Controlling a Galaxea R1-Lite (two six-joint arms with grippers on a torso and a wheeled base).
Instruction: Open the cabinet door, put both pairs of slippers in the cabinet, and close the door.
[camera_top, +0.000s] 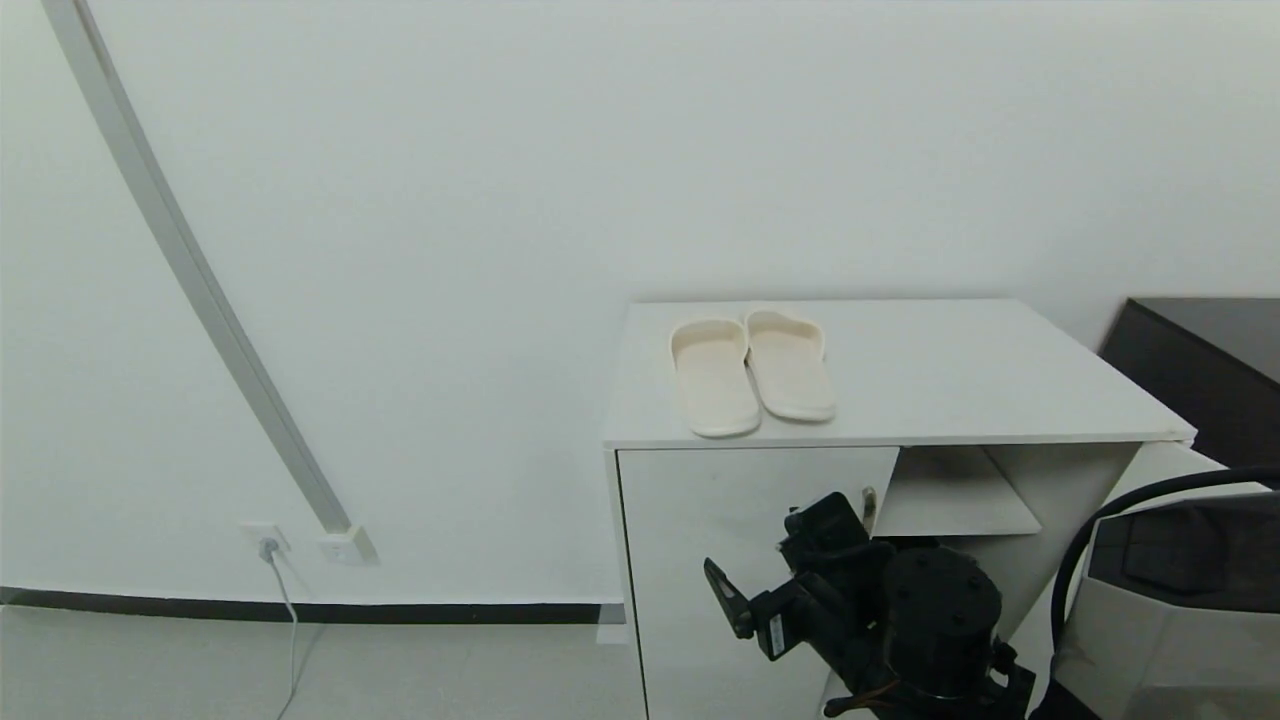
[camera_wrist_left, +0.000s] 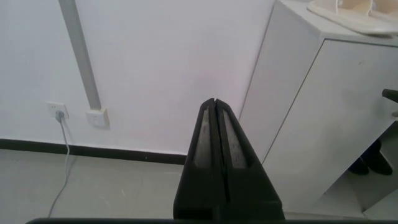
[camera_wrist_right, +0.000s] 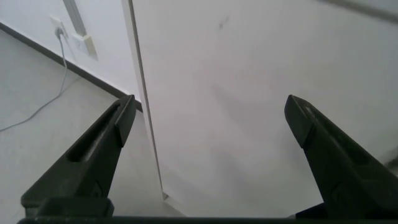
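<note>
The cream slippers (camera_top: 752, 372) lie on the cabinet (camera_top: 950, 370) top, above and just beyond the right gripper (camera_top: 775, 560), whose fingers are spread wide, heels toward them and lengthwise away, so this arm looks nearer than the left gripper (camera_wrist_left: 214, 106), fingers pressed together.

Site type: plain room of domestic kind. Indicators: white cabinet (camera_top: 680, 520) set against a bare white wall (camera_top: 600, 150), slippers (camera_top: 745, 375) on its top, wall sockets (camera_top: 265, 540), dark skirting (camera_top: 400, 612), light floor (camera_top: 450, 670).
</note>
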